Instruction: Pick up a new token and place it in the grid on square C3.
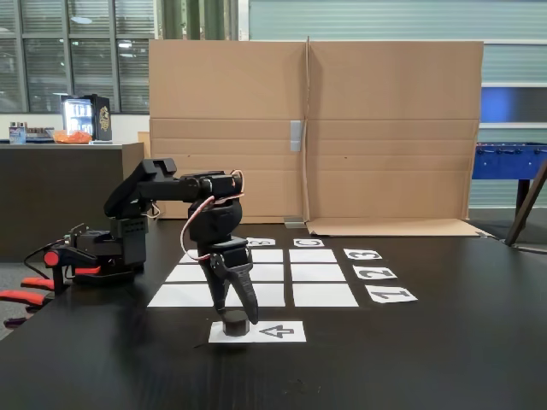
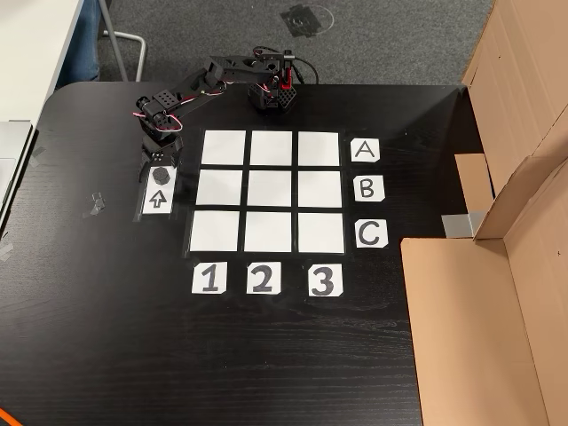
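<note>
On the black counter (image 2: pixel 106 355), everything can be placed from the grid (image 2: pixel 268 194), the largest paper layout there: nine white cells in three rows of three. In the high fixed view, three letter labels (A, B, C) stand just right of the grid and three number labels (1, 2, 3) just below it. Square C3 (image 2: pixel 320 232) is the grid's lower right corner cell in that view, and it is bare, as are the other eight. One arrow sheet (image 2: pixel 157 200) lies just left of the grid. The single token (image 1: pixel 235 325) sits on that sheet's end, beside the printed arrow.

One pincer (image 1: pixel 238 313) hangs straight down over the token with its tips at the token's sides; they are not pressing it, merely bracketing it. The token looks like a small, rigid, light puck with smooth, possibly slippery walls. The best hold is probably across its faceted side wall, low and centred, so it does not squirt out.
</note>
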